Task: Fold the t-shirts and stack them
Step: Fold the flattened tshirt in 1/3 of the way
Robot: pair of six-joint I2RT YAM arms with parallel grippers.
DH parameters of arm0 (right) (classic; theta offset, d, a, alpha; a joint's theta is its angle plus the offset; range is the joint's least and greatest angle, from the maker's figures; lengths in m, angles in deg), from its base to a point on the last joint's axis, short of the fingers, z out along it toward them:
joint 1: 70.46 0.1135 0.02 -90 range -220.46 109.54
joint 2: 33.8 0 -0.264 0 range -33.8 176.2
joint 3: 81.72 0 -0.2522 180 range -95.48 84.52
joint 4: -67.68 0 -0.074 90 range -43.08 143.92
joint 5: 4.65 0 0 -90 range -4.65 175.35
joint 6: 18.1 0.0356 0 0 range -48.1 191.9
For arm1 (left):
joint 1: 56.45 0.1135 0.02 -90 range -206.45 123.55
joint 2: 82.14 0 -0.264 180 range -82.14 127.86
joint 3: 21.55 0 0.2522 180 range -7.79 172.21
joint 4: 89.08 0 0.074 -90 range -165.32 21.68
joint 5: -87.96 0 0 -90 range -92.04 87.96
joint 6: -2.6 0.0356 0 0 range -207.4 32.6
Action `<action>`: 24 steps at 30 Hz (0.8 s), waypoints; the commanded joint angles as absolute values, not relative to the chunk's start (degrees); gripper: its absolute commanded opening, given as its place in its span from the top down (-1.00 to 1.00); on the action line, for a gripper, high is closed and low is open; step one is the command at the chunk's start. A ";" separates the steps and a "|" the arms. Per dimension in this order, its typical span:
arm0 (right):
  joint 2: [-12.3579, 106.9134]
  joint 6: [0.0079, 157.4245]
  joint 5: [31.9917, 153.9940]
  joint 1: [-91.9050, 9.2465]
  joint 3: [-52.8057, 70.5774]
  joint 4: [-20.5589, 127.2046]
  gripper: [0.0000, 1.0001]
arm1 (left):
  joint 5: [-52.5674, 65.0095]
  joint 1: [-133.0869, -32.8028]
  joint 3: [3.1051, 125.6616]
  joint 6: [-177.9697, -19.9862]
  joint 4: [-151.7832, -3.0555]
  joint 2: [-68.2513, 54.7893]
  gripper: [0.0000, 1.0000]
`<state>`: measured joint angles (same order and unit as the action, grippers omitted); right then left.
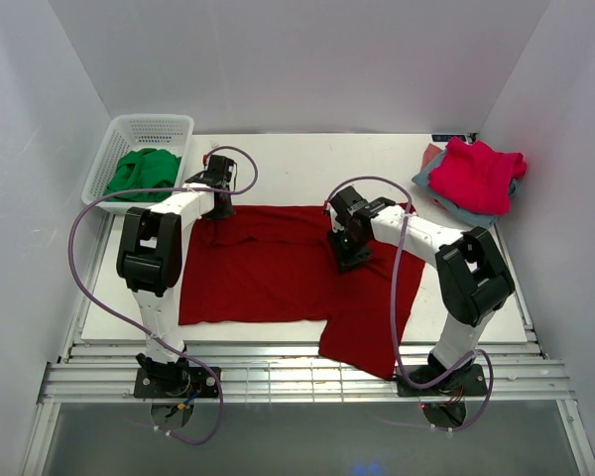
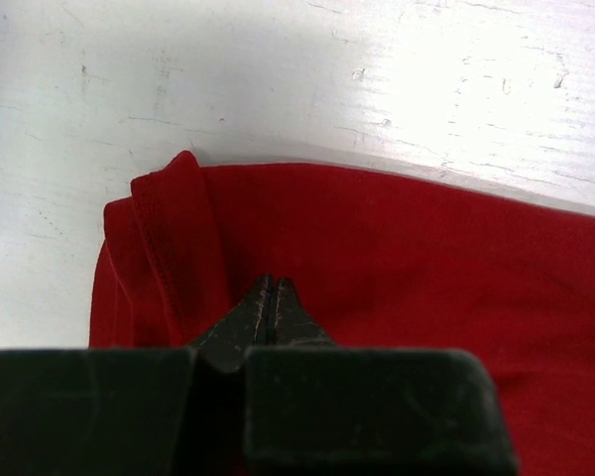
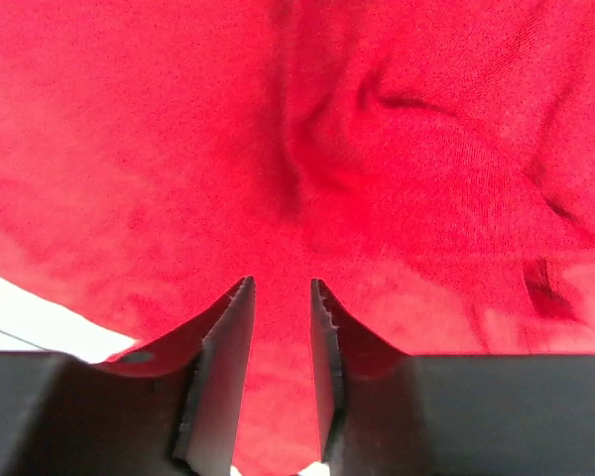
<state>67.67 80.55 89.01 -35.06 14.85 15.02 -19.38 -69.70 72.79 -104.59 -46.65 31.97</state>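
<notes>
As I judge it, the task is somewhere in the middle. At the far right corner of the table (image 1: 297, 164) a pink-red shirt (image 1: 476, 174) lies on top of grey-blue shirts (image 1: 438, 190), so that pile looks finished for now. The dark red shirt (image 1: 268, 273) lies in the middle of the table, spread wide and not yet a neat packet. Its far left corner is turned over in a small fold, and its near right part reaches past the table's near edge. The left gripper (image 2: 273, 293) stands at that far left corner with its fingers pressed together. The tips are down at the cloth, but I cannot tell if they pinch any of it. The right gripper (image 3: 281, 288) is low over the right half of the shirt, its fingers a narrow gap apart with nothing between them. This shirt has yet to be folded and put on the pile. In the white basket (image 1: 129, 127) at the far left lies a green cloth (image 1: 144, 171), maybe one more shirt to do.
</notes>
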 commanded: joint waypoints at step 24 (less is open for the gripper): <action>63.14 84.29 84.74 -36.71 10.94 12.87 0.09 | -19.44 -69.89 70.26 -104.71 -47.10 25.88 1.00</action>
<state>66.18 82.32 82.63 -37.27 8.40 12.90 -19.45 -69.70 70.36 -104.41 -46.65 30.07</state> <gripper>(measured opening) 0.458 0.022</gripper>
